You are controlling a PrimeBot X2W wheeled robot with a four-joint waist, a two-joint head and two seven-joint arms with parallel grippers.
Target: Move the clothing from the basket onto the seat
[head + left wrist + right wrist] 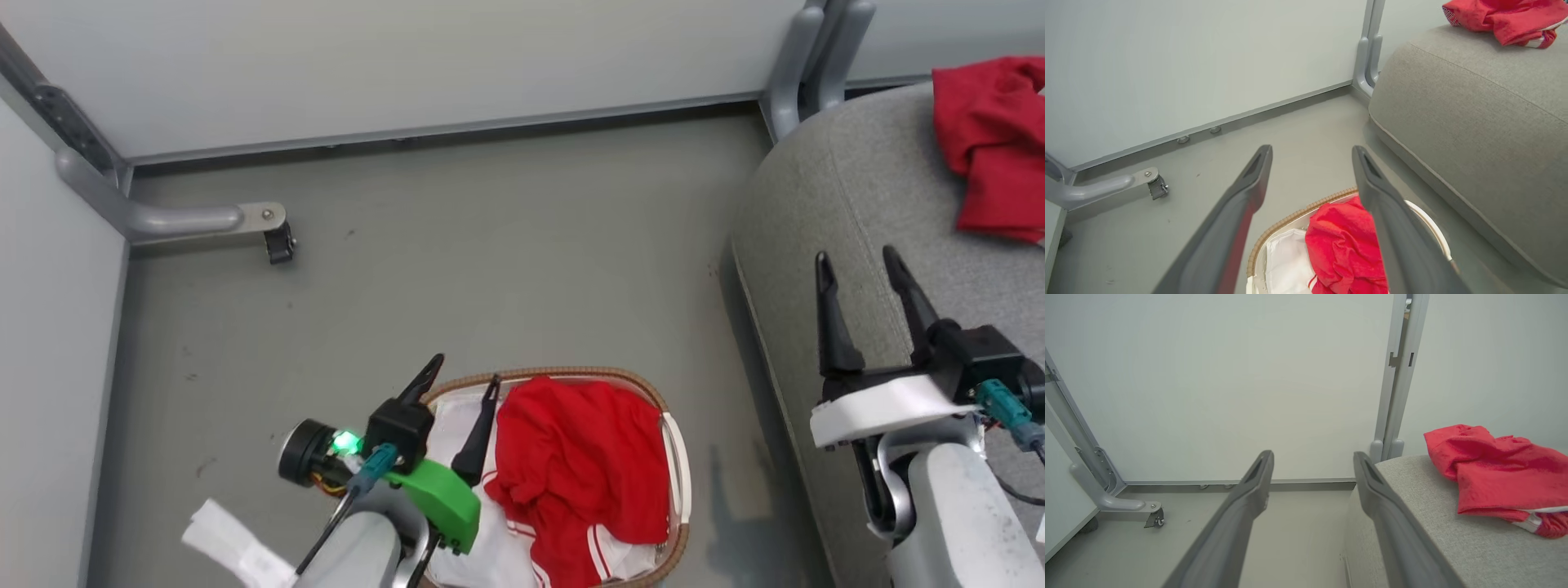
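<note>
One red garment (584, 465) with white stripes lies crumpled in the oval basket (679, 457) on the floor, over the white liner (453, 433). My left gripper (464, 374) hovers open above the basket's left rim, nothing between its fingers. The left wrist view has the same garment (1341, 249) just below the fingertips. A second red garment (992, 143) rests on the grey seat (824, 220) at the far right. My right gripper (857, 261) stands open and empty over the seat's near edge. In the right wrist view that garment (1494, 473) lies on the seat (1453, 543).
White partition panels (408, 57) enclose the floor at the back and left. A grey support leg with a caster (277, 241) juts out at the left. A vertical grey post (804, 57) stands behind the seat. Bare grey floor (490, 261) lies beyond the basket.
</note>
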